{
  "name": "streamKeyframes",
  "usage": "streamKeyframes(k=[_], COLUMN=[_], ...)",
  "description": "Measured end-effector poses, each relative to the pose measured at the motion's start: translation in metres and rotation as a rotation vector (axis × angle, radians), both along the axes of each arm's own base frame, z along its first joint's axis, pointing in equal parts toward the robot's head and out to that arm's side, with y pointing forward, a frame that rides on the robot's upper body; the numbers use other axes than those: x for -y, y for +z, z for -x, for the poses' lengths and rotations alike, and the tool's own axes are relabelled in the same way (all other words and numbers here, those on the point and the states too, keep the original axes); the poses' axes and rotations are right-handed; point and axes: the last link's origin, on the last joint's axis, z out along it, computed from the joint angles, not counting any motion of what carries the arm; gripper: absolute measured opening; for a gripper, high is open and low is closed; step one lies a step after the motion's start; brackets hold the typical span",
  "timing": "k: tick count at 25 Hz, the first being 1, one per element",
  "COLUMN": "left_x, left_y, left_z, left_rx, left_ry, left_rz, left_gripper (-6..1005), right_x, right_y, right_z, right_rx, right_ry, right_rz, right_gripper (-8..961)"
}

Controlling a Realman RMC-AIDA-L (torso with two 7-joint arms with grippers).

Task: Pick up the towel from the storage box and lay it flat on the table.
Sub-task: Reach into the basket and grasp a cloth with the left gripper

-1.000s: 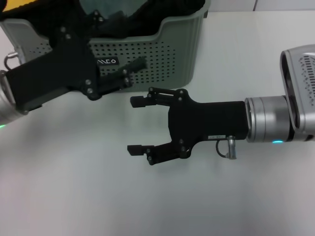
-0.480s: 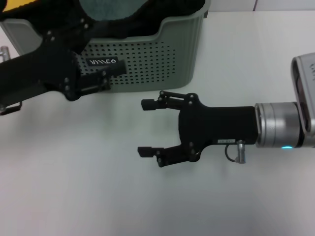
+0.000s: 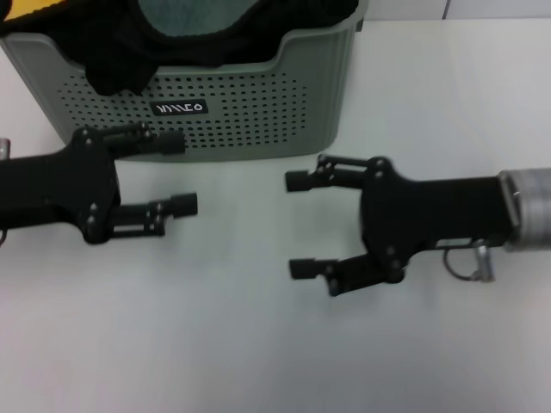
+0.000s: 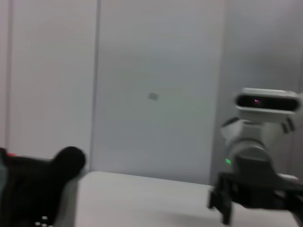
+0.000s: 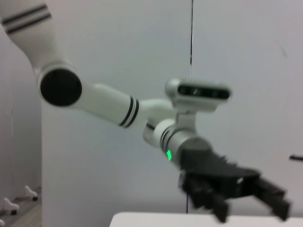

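Hovering at mid-frame, our left pincer (image 3: 179, 172) and right pincer (image 3: 303, 225) are gaping empty; the towel (image 3: 26, 8) is waiting, upper left, in the storage box (image 3: 258, 112).

Two other cloths in the bin
A black cloth (image 3: 120, 52) drapes over the rim; a teal-grey cloth (image 3: 194, 15) lies beside it.

Perforated plastic storage box (image 3: 258, 112); smooth matt table (image 3: 258, 344).
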Motion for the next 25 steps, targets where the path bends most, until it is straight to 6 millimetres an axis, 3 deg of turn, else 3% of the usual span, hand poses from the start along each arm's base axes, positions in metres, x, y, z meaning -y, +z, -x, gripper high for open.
streamKeyframes(k=[4,14,25], left_x=[0.003,0.010,0.014], left_y=[0.001,-0.004,-0.007], left_z=[0.000,-0.003,-0.001], left_rx=[0.006,0.037,0.044], left_ry=[-0.017,-0.034,-0.020], left_rz=[-0.004,0.022,0.030], left_gripper=[736,731,725], right_x=[-0.003,-0.003,-0.005], right_y=[0.009,-0.004,-0.005], right_z=[-0.005,-0.002,0.001], right_rx=[-0.012,0.029,0.037], right_ry=[-0.015,0.001,0.009], right_rz=[-0.023,-0.023,-0.025], right_gripper=[877,877,876])
